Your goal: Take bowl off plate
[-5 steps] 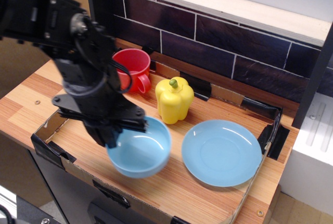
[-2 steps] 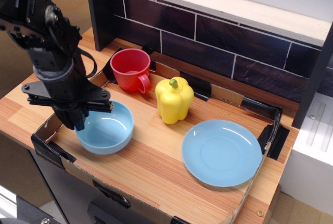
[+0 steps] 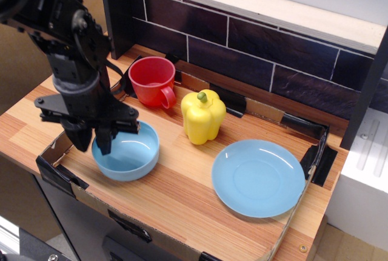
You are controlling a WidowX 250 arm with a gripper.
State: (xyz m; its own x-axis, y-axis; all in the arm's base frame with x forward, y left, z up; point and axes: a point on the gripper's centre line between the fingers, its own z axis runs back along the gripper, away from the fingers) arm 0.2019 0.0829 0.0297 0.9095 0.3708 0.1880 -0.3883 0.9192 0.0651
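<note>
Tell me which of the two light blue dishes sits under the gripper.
The deep light blue plastic bowl, front left near the red cup; the flat light blue plate lies far right.

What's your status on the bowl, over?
Gripper at the bowl's near-left rim, grip unclear. Bowl down on the wooden table, clear of the plate. Nothing in the way.

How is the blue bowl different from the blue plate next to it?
The bowl has deep sides, while the plate is flat with a shallow rim. The plate is wider than the bowl. The bowl sits at the left with the claw at its rim, while the plate lies free at the right. Both are round, glossy and light blue.
</note>
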